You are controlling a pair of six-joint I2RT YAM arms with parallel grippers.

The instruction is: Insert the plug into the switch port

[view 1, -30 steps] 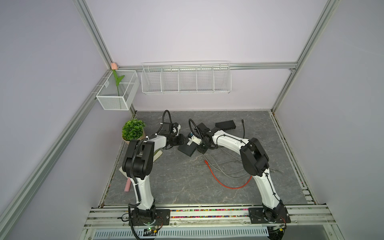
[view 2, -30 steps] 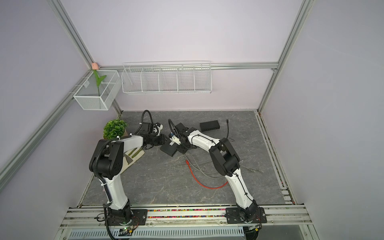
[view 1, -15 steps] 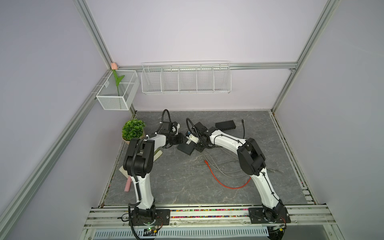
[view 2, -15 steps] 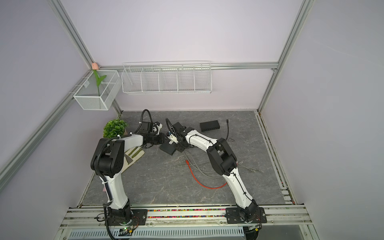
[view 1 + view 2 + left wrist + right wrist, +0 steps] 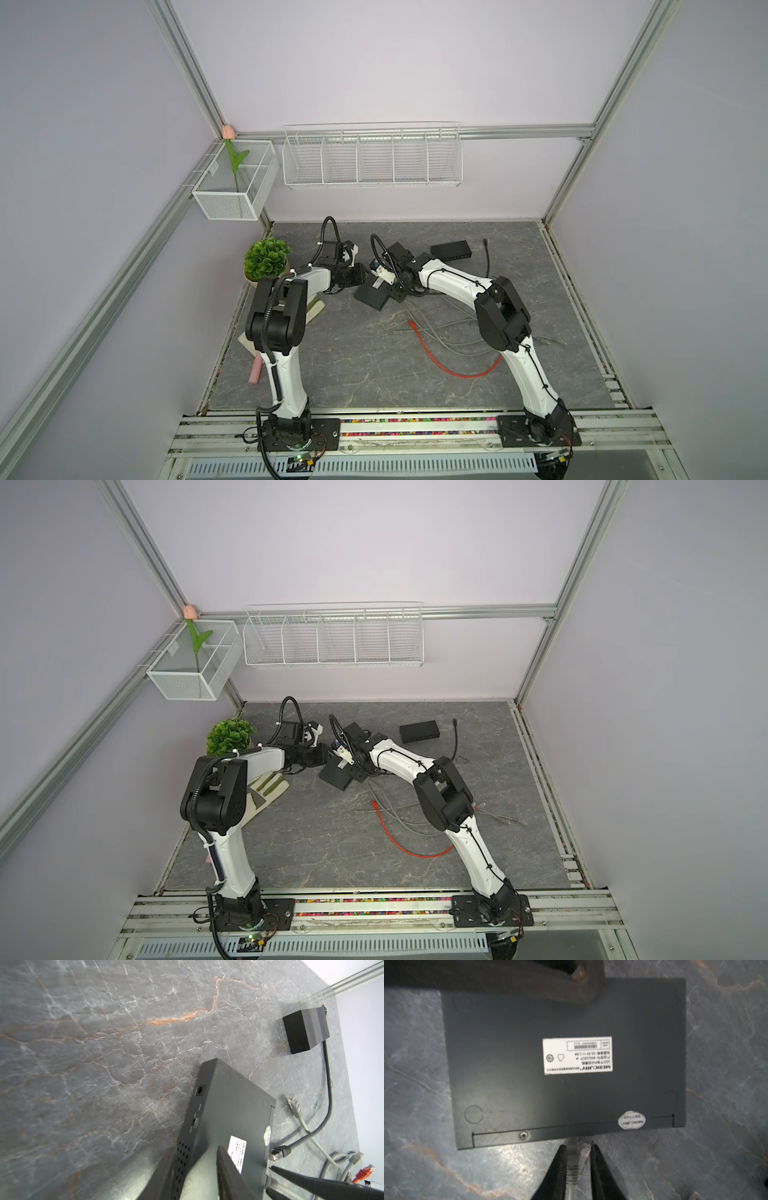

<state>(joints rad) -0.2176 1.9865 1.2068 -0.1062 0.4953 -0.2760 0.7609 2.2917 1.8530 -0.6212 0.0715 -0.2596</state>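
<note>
Grey, stone-patterned desk [image 5: 374, 374] carries the black switch [image 5: 374, 293], which lies with its underside up, so its white label [image 5: 577, 1055] faces the ceiling. The switch sits in the far half of the desk, between the two arms.

The left hand [image 5: 358, 277] is clamped on the switch at the edge with the vent holes. In the left wrist view one of its fingers [image 5: 228, 1169] lies on the upturned face and the other is against the vented side.

The right hand [image 5: 578, 1146] is at the opposite edge, low over the desk. Between its two fingers [image 5: 560, 1165] is the grey plug [image 5: 572, 1155], and the front end of the plug meets that edge of the switch. The gap of this hand is narrow and one finger touches the plug's boot. I cannot tell if both fingers really press it, or if the plug is inside a port. A clear connector [image 5: 585, 1152] lies just beside the plug.

Near the back wall is a second black box [image 5: 451, 249]. Loose grey cables [image 5: 318, 1144] and one red cable [image 5: 465, 376] lie near the right arm. A small green plant [image 5: 266, 258] stands by the left wall.
</note>
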